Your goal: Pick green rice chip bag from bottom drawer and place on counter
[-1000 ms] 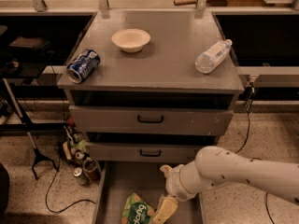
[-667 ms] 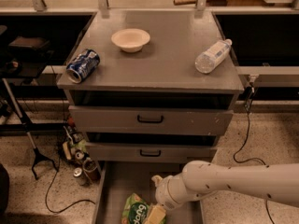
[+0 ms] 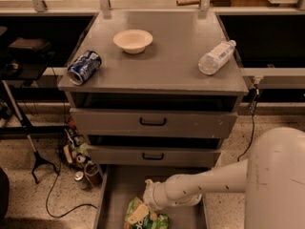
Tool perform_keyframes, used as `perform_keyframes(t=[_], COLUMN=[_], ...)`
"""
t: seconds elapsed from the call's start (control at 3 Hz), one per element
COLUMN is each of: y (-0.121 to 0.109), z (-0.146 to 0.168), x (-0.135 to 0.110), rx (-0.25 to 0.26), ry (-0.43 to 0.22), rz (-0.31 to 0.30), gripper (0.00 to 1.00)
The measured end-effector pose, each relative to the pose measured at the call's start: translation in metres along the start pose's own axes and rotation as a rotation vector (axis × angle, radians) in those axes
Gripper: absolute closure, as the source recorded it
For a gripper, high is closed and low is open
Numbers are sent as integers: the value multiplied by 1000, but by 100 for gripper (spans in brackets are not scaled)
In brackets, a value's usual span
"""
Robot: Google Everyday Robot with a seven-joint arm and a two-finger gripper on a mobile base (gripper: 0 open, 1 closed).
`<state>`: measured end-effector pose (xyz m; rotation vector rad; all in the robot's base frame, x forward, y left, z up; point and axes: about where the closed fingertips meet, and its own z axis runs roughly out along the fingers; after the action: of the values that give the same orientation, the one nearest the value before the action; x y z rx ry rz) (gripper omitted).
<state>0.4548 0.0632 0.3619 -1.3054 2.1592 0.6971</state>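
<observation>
The green rice chip bag point(image 3: 143, 217) lies in the open bottom drawer point(image 3: 125, 185), at its front, partly cut off by the lower edge of the view. My white arm reaches from the lower right down into the drawer, and my gripper point(image 3: 148, 207) is right at the top of the bag, mostly hidden behind the wrist. The grey counter point(image 3: 171, 56) is the cabinet's top.
On the counter lie a blue soda can point(image 3: 84, 67) at the left, a cream bowl point(image 3: 133, 40) at the back and a clear water bottle point(image 3: 217, 57) at the right. The two upper drawers with black handles point(image 3: 153, 122) are shut. Cans and cables sit on the floor at the left point(image 3: 78, 161).
My arm has swung left and lower into the drawer, bringing the gripper from the bag's right side onto the bag. The bag has stayed in place.
</observation>
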Motion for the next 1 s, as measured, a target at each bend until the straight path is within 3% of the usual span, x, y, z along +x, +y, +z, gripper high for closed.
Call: perform_keyframes(t=[0.33, 1.0], y=[-17, -25], z=[35, 41], x=[9, 17], rx=[46, 29], ry=[-21, -52], rz=[55, 20], gripper=[0, 0])
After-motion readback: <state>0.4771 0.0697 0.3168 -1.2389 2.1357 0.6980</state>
